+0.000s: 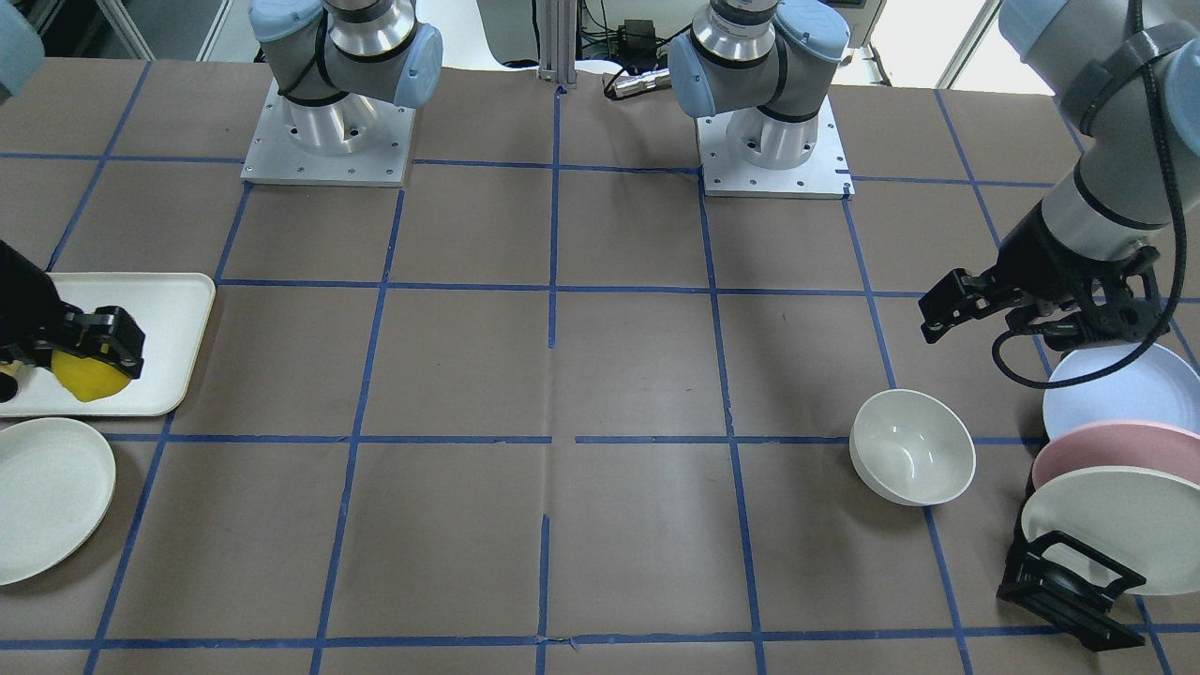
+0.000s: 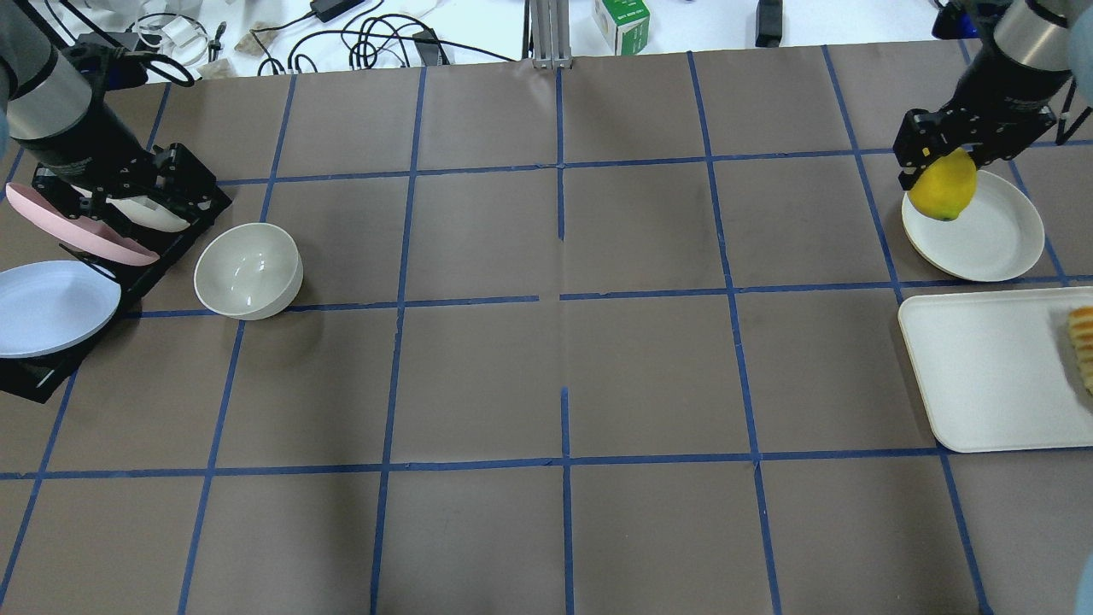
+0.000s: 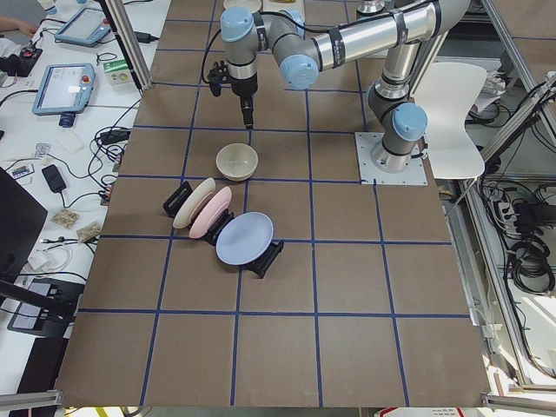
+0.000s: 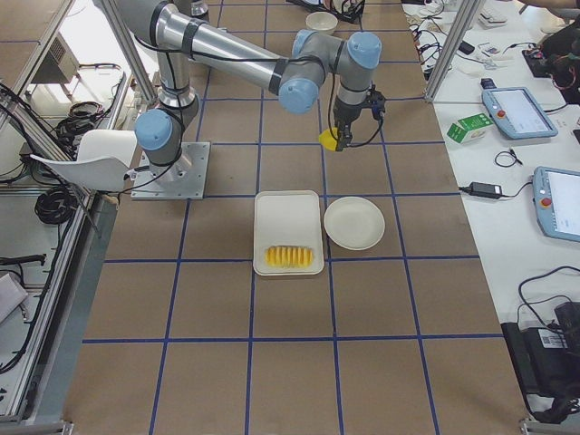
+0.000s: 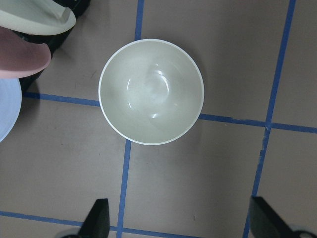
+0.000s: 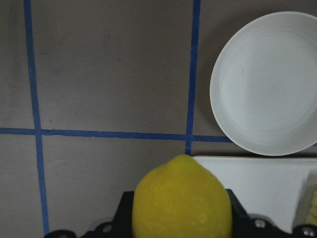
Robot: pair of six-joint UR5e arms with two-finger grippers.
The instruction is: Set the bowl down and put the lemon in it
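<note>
Jaws on the left arm (image 2: pixel 53 111) stand released, and in the wrist view we see their two tips wide apart with bare worktop (image 2: pixel 555 384) between them. They hang over the worktop near the black rack (image 2: pixel 198 203), which holds a pink plate (image 2: pixel 77 231), a blue plate (image 2: pixel 51 307) and an off-white plate (image 1: pixel 1116 525) on edge. Just beside the rack we find the bowl (image 2: pixel 248 269), upright on the worktop with its base on a line of blue tape.

Far across at the right end, the jaws of the right arm (image 2: pixel 1016 51) are clenched on the lemon (image 2: pixel 942 186) and hold it off the worktop, one pointed end toward the wrist camera. It is well apart from the bowl. Near it lies a round white plate (image 2: pixel 982 231), and next to that a white tray (image 2: pixel 982 376) carrying ridged yellow sliced food (image 2: pixel 1083 342).
</note>
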